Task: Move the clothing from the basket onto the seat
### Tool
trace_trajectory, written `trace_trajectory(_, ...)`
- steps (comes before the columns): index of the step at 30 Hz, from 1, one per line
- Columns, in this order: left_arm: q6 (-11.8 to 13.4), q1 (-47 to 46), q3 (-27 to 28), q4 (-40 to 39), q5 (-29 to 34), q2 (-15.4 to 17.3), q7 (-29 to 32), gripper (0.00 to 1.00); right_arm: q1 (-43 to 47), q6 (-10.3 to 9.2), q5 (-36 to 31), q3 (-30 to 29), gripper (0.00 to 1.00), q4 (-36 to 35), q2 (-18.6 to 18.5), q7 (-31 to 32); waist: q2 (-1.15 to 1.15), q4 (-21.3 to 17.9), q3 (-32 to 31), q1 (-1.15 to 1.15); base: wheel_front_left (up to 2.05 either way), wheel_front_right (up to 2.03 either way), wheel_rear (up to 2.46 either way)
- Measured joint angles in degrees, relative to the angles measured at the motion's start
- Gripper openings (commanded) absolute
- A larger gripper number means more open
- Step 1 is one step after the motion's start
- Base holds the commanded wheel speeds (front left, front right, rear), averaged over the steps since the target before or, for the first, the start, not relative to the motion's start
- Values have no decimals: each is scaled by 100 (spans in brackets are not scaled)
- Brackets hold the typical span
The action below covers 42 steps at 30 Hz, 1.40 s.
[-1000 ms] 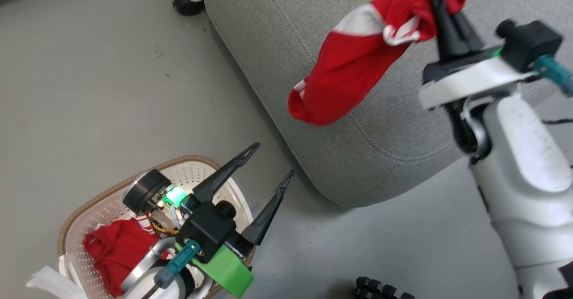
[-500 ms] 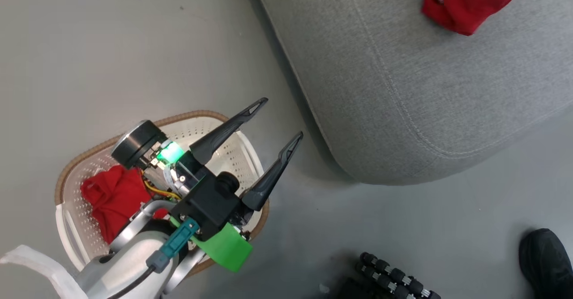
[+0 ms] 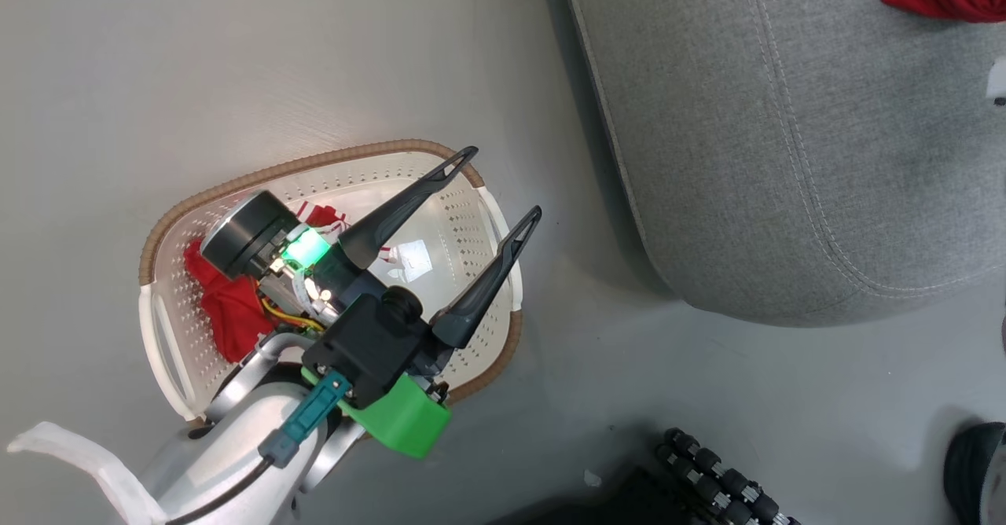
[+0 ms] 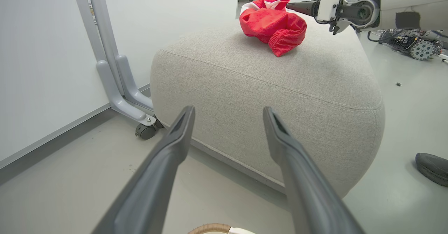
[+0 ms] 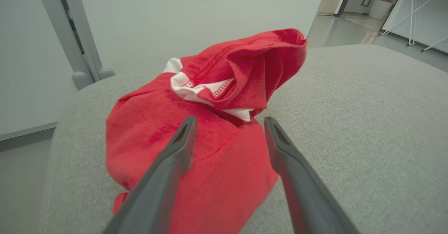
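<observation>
One garment (image 5: 196,139) lies crumpled on the seat (image 3: 786,156), toward the far edge of its top as the left wrist view has it; in the head view the top edge cuts it off, leaving a red scrap. The right gripper (image 5: 230,119) is low over it with its jaws spread wide and closed on nothing; the cloth lies under and beyond the fingers, and whether the tips touch it is hard to tell. The other garment (image 3: 228,313) is bunched at the left end of the basket (image 3: 314,165), against the wall, and the left wrist hides much of it. The left gripper (image 3: 504,181) hangs above the basket's right end, jaws fully apart and empty, pointing at the seat's side. The basket stands on the floor (image 3: 236,53) near the seat's rounded corner, not touching it. A dark shoe (image 3: 978,462) is cut off at the lower right corner, and a black ridged thing (image 3: 707,470) at the bottom edge is too clipped to name. A grey wheeled stand (image 4: 115,80) is beside the seat.
</observation>
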Motion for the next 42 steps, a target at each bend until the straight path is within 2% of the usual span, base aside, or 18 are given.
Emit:
trace_trajectory(6,210,81,91,274,-82,-114,-336,100,1012,1,-460,-169,100,-1310,647,0,0,112,-241,0,0,0,0)
trace_trajectory(12,408,297,304,592,-363,-186,-595,100,1964,2,-568,349,100,-2407,1218,0,0,222,-597,-1,0,0,0)
trace_trajectory(18,720,576,648,881,-580,-294,-857,100,2801,2,-668,1038,100,-3120,1365,-1,0,333,-991,-1,0,0,0)
trace_trajectory(26,1022,856,1067,1251,-828,-549,-988,100,3475,2,-713,1454,100,-3633,1378,88,0,685,-1478,-1,0,0,0)
trace_trajectory(35,1245,1221,1808,1391,-904,-817,-1021,100,3843,2,-738,1569,100,-3978,1382,394,0,1203,-1846,-1,0,0,0)
trace_trajectory(42,1244,1659,2431,1533,-899,-989,-1022,100,4161,1,-762,1496,100,-4125,1382,598,0,1530,-2211,-1,0,0,0)
